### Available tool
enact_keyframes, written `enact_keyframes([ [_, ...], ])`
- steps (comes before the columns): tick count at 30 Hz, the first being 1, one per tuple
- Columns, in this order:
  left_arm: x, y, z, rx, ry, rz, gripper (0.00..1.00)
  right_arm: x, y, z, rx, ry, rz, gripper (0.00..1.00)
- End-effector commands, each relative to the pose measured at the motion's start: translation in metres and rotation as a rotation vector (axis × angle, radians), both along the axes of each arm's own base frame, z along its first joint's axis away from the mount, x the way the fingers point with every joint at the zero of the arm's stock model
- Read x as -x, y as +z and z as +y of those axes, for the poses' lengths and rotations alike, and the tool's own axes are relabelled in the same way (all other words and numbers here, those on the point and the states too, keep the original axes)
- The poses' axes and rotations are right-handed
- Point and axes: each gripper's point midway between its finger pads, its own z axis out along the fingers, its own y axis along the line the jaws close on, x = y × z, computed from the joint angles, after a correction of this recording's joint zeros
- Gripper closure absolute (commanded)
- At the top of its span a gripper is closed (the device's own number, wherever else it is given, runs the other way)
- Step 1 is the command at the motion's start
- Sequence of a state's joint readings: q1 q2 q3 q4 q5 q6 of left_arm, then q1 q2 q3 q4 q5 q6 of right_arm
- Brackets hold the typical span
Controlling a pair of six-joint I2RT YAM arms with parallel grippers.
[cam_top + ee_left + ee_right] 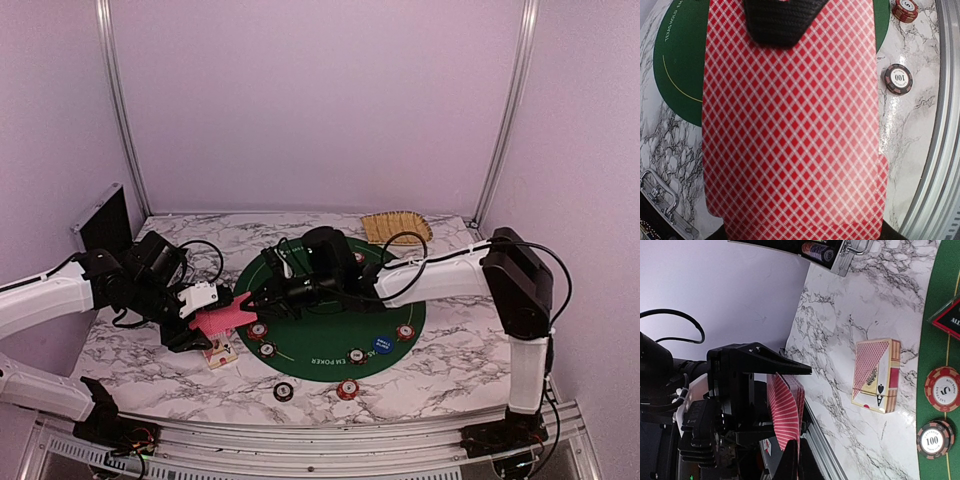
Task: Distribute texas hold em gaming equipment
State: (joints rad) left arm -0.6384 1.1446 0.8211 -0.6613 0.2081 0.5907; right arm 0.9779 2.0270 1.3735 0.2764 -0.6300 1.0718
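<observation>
My left gripper is shut on a stack of red-backed playing cards held just left of the green mat. In the left wrist view the cards fill the middle of the frame and hide that gripper's fingers. My right gripper reaches over from the mat and is shut on the edge of the top card, which bends away from the stack. Striped poker chips and a blue button lie on the mat's near rim. A black-triangle button shows on the felt.
A card box lies on the marble under the held cards. Two chips sit off the mat near the front rail. A tan woven tray is at the back right. A black case stands at the far left.
</observation>
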Motion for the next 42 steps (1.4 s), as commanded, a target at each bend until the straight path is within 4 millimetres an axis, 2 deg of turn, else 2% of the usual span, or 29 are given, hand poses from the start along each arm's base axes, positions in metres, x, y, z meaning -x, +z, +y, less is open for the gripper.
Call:
enact_keyframes([
  [1, 0.002, -0.004, 0.004, -0.009, 0.004, 0.018, 0.82, -0.013, 0.025, -0.012, -0.045, -0.022, -0.035, 0.99],
  [8, 0.003, -0.005, 0.007, -0.02, 0.008, 0.025, 0.83, -0.037, 0.024, -0.034, -0.026, -0.066, -0.043, 1.0],
  [12, 0.004, -0.005, 0.008, -0.023, 0.01, 0.029, 0.84, -0.062, 0.02, -0.048, -0.011, -0.107, -0.051, 1.0],
  [16, 0.004, -0.004, 0.008, -0.021, 0.008, 0.027, 0.85, -0.089, 0.008, -0.056, 0.007, -0.14, -0.049, 1.0],
  [25, 0.003, -0.003, 0.005, -0.014, 0.004, 0.03, 0.85, -0.151, -0.038, -0.04, 0.109, -0.185, -0.071, 1.0],
  [30, 0.004, -0.003, 0.004, -0.01, 0.003, 0.037, 0.86, -0.182, -0.064, -0.039, 0.146, -0.232, -0.066, 1.0],
  [34, 0.005, -0.004, 0.004, -0.01, 0.002, 0.039, 0.87, -0.192, -0.08, -0.036, 0.127, -0.241, -0.031, 1.0],
  [42, 0.005, -0.004, 0.004, -0.008, 0.0, 0.04, 0.88, -0.198, -0.098, -0.027, 0.099, -0.253, 0.017, 1.0],
])
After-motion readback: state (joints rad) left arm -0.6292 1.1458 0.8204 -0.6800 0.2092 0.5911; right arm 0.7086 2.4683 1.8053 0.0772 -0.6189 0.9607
